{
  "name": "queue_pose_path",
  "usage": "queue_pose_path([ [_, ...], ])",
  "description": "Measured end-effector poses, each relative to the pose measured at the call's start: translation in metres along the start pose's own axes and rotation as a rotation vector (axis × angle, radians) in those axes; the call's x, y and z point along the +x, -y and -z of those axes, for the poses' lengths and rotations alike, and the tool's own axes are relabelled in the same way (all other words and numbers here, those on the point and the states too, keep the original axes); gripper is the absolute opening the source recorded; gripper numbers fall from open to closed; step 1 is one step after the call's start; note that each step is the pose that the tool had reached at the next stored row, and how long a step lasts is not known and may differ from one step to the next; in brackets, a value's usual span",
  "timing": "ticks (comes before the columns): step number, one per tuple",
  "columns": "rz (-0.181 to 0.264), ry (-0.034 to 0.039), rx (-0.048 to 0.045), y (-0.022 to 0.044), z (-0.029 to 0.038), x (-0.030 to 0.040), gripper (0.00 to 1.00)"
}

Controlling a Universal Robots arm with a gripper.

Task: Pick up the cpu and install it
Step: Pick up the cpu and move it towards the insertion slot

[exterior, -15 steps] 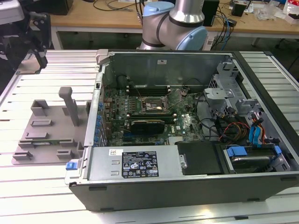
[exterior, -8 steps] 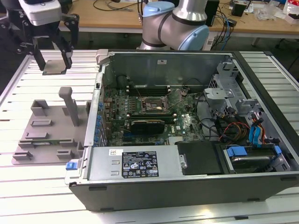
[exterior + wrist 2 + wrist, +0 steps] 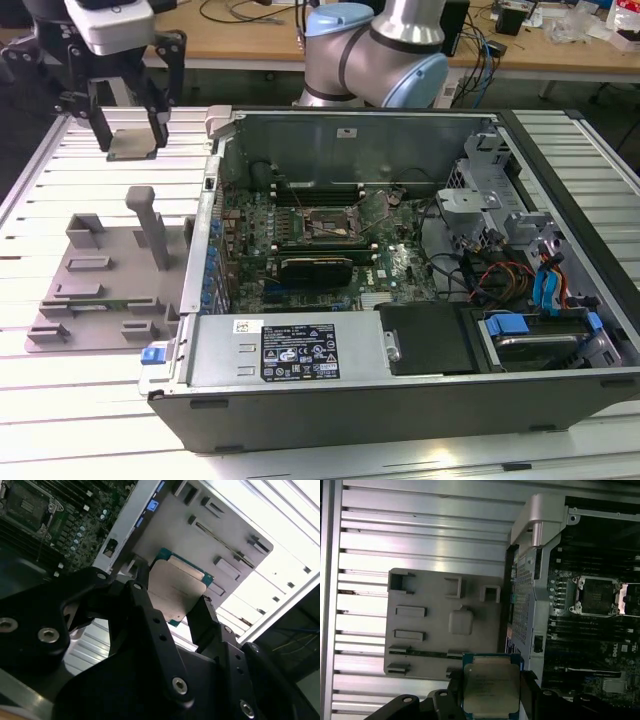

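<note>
At the exterior view's far left, above the slatted metal surface (image 3: 40,190), the gripper (image 3: 132,138) is closed on the cpu (image 3: 491,690). One finger presses against each of two opposite edges, and the chip hangs flat in the air, clear of everything under it. In both wrist views the silver lid sits between the black fingers, with the green rim showing past them. Nearer the camera lies the grey tray (image 3: 100,285) with its slots and upright post; the chip is off it and apart from it.

Next to the right stands the open computer case (image 3: 420,395), its side wall just beside the tray. Inside, on the motherboard (image 3: 400,265), the socket (image 3: 325,226) appears uncovered, though its contacts are too small to make out. Further right are drive bays and a tangle of cables (image 3: 500,275).

The hold is on thin edges only, so a jolt or a sudden stop could twist the chip or let it slip. The case wall stands between the gripper and the socket, and a low path across would likely knock the chip against it. If the chip were set down tilted or turned the wrong way, it could damage the socket's contacts.
</note>
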State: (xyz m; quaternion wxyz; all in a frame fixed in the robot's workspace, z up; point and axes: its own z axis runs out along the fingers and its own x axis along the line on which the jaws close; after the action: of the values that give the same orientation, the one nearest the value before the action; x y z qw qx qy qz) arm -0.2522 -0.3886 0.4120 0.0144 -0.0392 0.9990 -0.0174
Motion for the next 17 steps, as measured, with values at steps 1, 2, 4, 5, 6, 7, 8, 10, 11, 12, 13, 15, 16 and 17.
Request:
queue_pose_path([
  [1,0.0,-0.0001,0.0005,0.0002,0.0,-0.002,0.55],
  [2,0.0,-0.0001,0.0008,0.0003,-0.0001,-0.0032,0.55],
  [4,0.0,-0.0001,0.0018,0.0006,-0.0005,-0.0082,0.55],
  [5,0.0,-0.0001,0.0019,0.0007,-0.0007,-0.0099,0.55],
  [6,0.0,-0.0002,0.002,0.0009,-0.0017,-0.0146,0.55],
  [7,0.0,-0.0004,0.002,0.0009,-0.0025,-0.0177,0.55],
  [8,0.0,-0.0006,0.002,0.0005,-0.0031,-0.0212,0.55],
  [10,0.0,-0.0007,0.0024,-0.0007,-0.0041,-0.0288,0.55],
  [11,0.0,-0.0007,0.0024,-0.001,-0.0044,-0.0311,0.55],
  [12,0.0,-0.001,0.0026,-0.0015,-0.0049,-0.0344,0.55],
  [13,0.0,-0.0012,0.0025,-0.0025,-0.006,-0.0402,0.55],
  [15,0.0,-0.0015,0.0027,-0.0039,-0.0073,-0.0492,0.55],
  [16,0.0,-0.0016,0.0028,-0.0044,-0.0077,-0.0527,0.55],
  [17,0.0,-0.0018,0.0031,-0.0052,-0.0082,-0.0582,0.55],
])
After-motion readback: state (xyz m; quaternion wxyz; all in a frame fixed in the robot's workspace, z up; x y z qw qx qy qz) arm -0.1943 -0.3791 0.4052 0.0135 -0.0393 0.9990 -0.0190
